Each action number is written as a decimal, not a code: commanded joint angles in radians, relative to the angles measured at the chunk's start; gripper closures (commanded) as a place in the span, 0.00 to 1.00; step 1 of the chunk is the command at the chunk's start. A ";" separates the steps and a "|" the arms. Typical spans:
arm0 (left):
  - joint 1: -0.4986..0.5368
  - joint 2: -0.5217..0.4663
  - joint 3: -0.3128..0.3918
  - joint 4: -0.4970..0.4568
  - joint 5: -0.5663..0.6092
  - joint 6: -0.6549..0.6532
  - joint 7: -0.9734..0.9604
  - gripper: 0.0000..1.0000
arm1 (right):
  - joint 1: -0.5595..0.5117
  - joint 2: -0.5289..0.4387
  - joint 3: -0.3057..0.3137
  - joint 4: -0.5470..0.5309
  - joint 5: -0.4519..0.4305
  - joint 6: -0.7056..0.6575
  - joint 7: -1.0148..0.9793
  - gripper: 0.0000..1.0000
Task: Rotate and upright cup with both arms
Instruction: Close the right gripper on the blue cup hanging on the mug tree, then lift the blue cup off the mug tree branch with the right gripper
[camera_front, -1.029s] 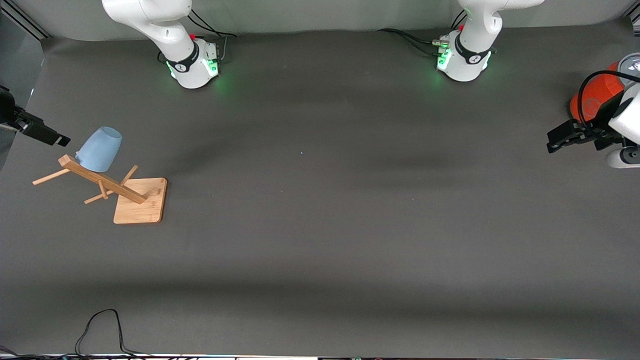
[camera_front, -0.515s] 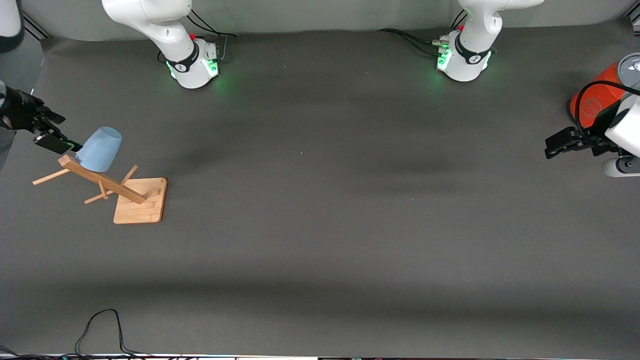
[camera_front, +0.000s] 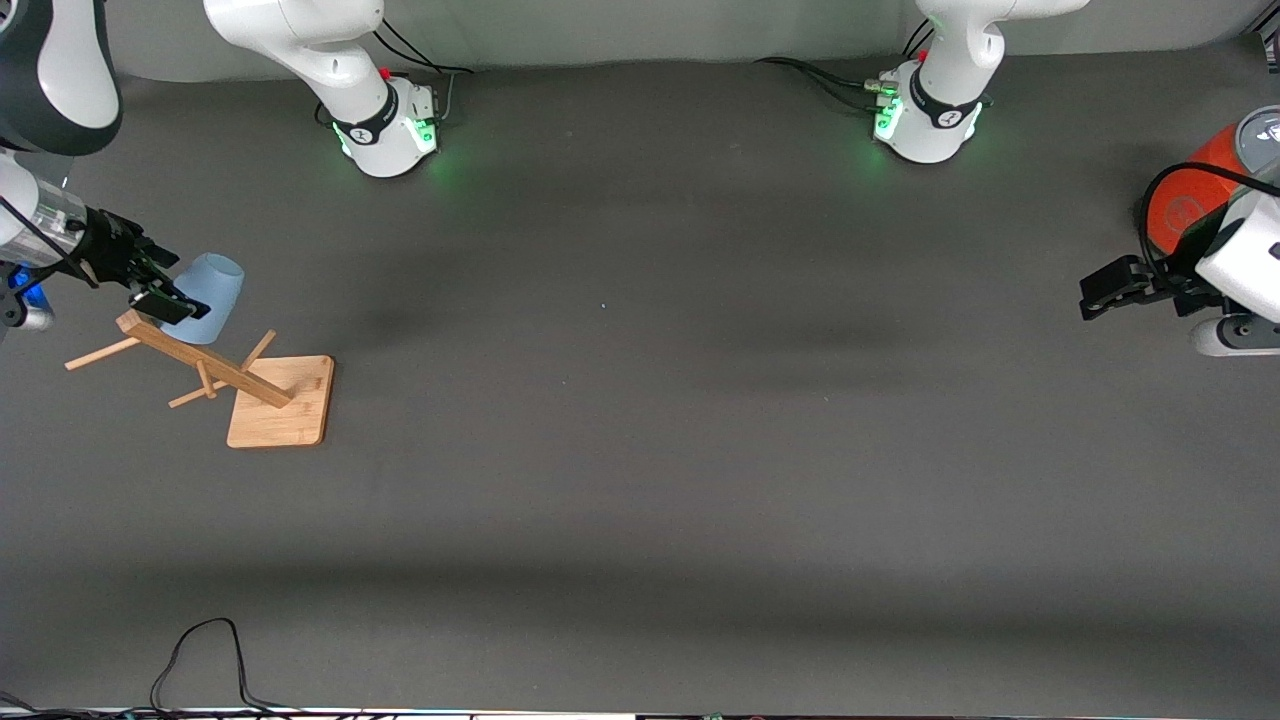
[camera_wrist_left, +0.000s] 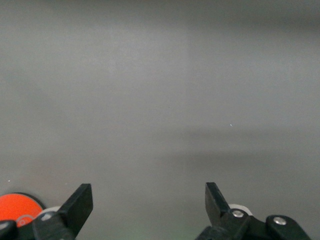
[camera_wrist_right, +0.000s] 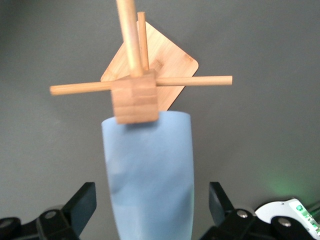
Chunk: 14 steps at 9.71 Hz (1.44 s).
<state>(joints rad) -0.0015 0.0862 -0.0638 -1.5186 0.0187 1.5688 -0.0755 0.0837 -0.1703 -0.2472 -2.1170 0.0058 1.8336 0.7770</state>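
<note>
We see the right tool (camera_front: 165, 293) at the right arm's end of the desk (camera_front: 640, 450), its black fingers (camera_wrist_right: 80, 205) spread wide on either side of the cup (camera_front: 208, 297) without touching it. The cup is a small pale blue tapered one with a matte, smooth skin and no handle; it hangs mouth-down and tilted on a peg of the wooden rack (camera_front: 215, 375), just beside the tool's tips. The rack is light bamboo: a square-section post with thin round dowels crossing it, rising at a slant from a flat rounded-corner base plate (camera_front: 283, 402). The desk is covered in dark grey, faintly fibrous cloth. At the left arm's end, the left tool (camera_front: 1105, 290) hangs over bare cloth with its fingers (camera_wrist_left: 80, 202) spread apart, holding nothing; close beside its wrist stands a glossy orange-red canister (camera_front: 1185, 205) with a grey lid.
</note>
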 joint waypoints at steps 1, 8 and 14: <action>-0.017 0.041 0.004 0.060 -0.003 -0.004 -0.001 0.00 | 0.002 -0.012 -0.007 -0.044 -0.017 0.045 -0.007 0.00; -0.046 0.078 0.004 0.087 -0.002 -0.003 -0.001 0.00 | 0.005 -0.003 -0.011 -0.048 -0.017 0.062 -0.007 0.53; -0.046 0.086 0.004 0.130 -0.003 0.000 0.005 0.00 | 0.046 -0.070 0.014 0.035 -0.015 -0.106 0.027 0.53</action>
<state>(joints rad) -0.0373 0.1589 -0.0675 -1.4226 0.0183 1.5781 -0.0757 0.0947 -0.2007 -0.2389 -2.1033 0.0056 1.7804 0.7770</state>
